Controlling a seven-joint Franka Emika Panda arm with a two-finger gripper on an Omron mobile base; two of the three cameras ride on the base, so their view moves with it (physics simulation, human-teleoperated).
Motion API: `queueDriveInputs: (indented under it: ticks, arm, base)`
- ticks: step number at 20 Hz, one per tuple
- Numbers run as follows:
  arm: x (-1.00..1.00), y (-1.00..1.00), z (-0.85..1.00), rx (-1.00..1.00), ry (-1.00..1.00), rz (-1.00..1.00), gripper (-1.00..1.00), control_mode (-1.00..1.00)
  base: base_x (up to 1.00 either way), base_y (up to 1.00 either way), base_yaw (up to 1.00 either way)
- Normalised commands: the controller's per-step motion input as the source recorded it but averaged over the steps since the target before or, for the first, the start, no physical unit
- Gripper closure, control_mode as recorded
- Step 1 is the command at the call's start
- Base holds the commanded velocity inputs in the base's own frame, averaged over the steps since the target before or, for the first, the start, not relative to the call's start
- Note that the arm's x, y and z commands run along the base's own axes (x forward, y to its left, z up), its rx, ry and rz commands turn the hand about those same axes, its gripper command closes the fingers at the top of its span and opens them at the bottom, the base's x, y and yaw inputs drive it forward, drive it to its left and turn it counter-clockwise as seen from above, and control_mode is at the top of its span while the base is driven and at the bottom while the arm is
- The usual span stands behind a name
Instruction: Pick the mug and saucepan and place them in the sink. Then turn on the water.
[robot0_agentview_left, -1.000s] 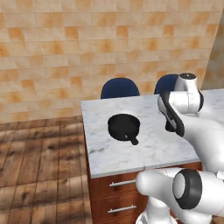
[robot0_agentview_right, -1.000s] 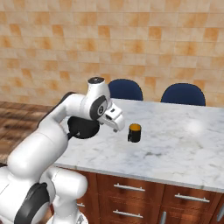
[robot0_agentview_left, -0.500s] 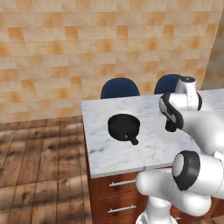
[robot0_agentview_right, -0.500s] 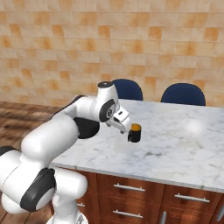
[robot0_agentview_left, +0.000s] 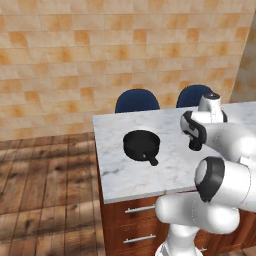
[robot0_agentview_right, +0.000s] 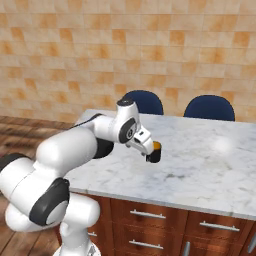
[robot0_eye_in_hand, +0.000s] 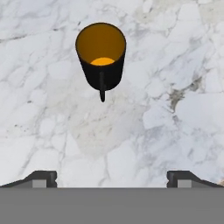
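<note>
Mug (robot0_eye_in_hand: 101, 57) upright on white marble counter (robot0_eye_in_hand: 175, 109), orange inside facing up, thin handle pointing toward camera in hand view. Gripper (robot0_eye_in_hand: 112, 177) above counter, jaws spread wide, nothing between them; mug ahead of fingertips (robot0_eye_in_hand: 41, 177), apart from them. From right base view, gripper (robot0_agentview_right: 150, 154) hangs just beside mug (robot0_agentview_right: 156, 147), partly covering it. Saucepan (robot0_agentview_left: 141, 144) flat on counter nearer left edge, short handle toward front, well apart from gripper. Two blue chairs (robot0_agentview_left: 137, 101) behind counter, against tiled wall (robot0_agentview_left: 100, 50).

Mug (robot0_eye_in_hand: 101, 57) upright on marble – black, orange inside; black saucepan (robot0_agentview_left: 142, 145) well apart
</note>
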Motion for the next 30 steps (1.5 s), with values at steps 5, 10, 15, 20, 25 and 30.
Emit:
queueDriveInputs:
  ticks: [5, 10, 15, 20, 25, 30]
  arm:
    - [0.23, -0.15, -0.19, 0.00, 0.00, -0.01, -1.00, -1.00]
    - [0.21, -0.06, -0.18, 0.00, 0.00, -0.01, -1.00, -1.00]
    - [0.15, 0.00, -0.15, 0.00, 0.00, 0.00, -1.00, -1.00]
    - [0.09, -0.01, -0.12, 0.00, 0.00, 0.00, -1.00, -1.00]
    - [0.07, -0.06, -0.13, 0.00, 0.00, 0.00, -1.00, -1.00]
    - [0.17, -0.14, -0.10, 0.00, 0.00, 0.00, -1.00, -1.00]
  base:
    - [0.00, 0.00, 0.00]
    - [0.00, 0.00, 0.00]
    - [0.00, 0.00, 0.00]
    - [0.00, 0.00, 0.00]
    - [0.00, 0.00, 0.00]
    - [0.00, 0.00, 0.00]
